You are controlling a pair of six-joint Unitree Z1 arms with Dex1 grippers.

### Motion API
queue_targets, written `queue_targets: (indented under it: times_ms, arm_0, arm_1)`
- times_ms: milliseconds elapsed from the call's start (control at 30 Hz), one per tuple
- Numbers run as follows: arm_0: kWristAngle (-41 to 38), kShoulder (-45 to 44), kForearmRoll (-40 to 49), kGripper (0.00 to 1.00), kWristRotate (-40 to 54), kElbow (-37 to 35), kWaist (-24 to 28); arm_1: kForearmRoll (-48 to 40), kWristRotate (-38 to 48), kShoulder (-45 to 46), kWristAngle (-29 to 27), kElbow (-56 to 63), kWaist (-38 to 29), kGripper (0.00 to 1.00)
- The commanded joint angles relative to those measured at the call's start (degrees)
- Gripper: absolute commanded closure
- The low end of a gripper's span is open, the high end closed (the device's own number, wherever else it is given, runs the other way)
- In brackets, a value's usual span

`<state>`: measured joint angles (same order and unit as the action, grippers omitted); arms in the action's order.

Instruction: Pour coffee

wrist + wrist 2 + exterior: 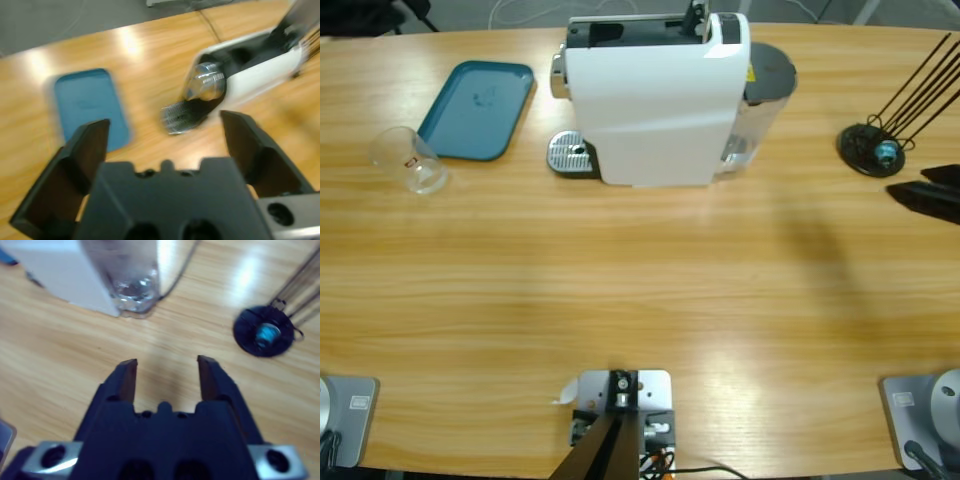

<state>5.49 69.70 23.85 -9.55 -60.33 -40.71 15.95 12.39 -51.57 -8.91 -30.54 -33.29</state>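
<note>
No coffee shows in any view. A clear glass tumbler [412, 160] with a small red mark stands at the table's left, beside the teal tray [480, 108]. The white coffee machine [655, 95] stands at the back middle, its metal drip grate [570, 155] facing left. My left gripper [165, 135] is open wide with nothing between its fingers; it looks at the tray [87, 107] and the machine's grate [180, 117] and does not appear in the high view. My right gripper [167, 372] is open and empty, showing only as a black tip at the right edge [928, 190].
A black round stand [870, 148] with thin wire rods sits at the far right, close to the right gripper, and shows too in the right wrist view [265, 335]. The machine's clear water tank [132, 290] is ahead of the right gripper. Bare wooden table [640, 300] fills the front.
</note>
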Motion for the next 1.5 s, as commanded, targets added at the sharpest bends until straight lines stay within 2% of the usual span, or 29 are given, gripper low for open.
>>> queue_targets:
  times_ms: [33,133,367,600,800,1067,1300,1500]
  arm_0:
    - [11.3,-12.7,4.2,0.000,4.3,9.0,-5.4]
    - [11.2,-16.7,4.3,0.001,4.4,12.4,-5.4]
    - [8.4,-19.2,3.6,0.017,-0.1,18.7,-5.4]
    - [8.3,-20.6,3.0,0.018,-2.3,20.9,-5.4]
    - [8.3,-21.3,3.0,0.023,-2.6,21.3,-5.4]
    - [8.3,-21.5,3.0,0.023,-2.7,21.4,-5.3]
    - [8.3,-21.5,3.0,0.023,-2.7,21.5,-5.4]
    - [8.3,-21.5,2.8,0.023,-2.7,21.6,-5.4]
  arm_1:
    - [7.7,4.6,-2.1,-8.3,-7.2,9.7,0.509]
    - [4.4,7.9,-7.2,-2.7,-6.9,16.4,0.464]
    - [-7.2,10.2,-17.4,0.6,-1.8,18.8,0.469]
    - [-13.9,11.3,-27.5,-1.5,1.0,20.1,0.469]
    - [-18.1,11.4,-30.9,-4.7,2.3,21.0,0.474]
    - [-25.1,12.1,-37.2,-5.1,3.9,21.1,0.477]
    - [-27.6,12.7,-39.1,-7.9,4.0,22.1,0.478]
    - [-29.0,12.6,-40.1,-8.1,3.9,22.5,0.478]
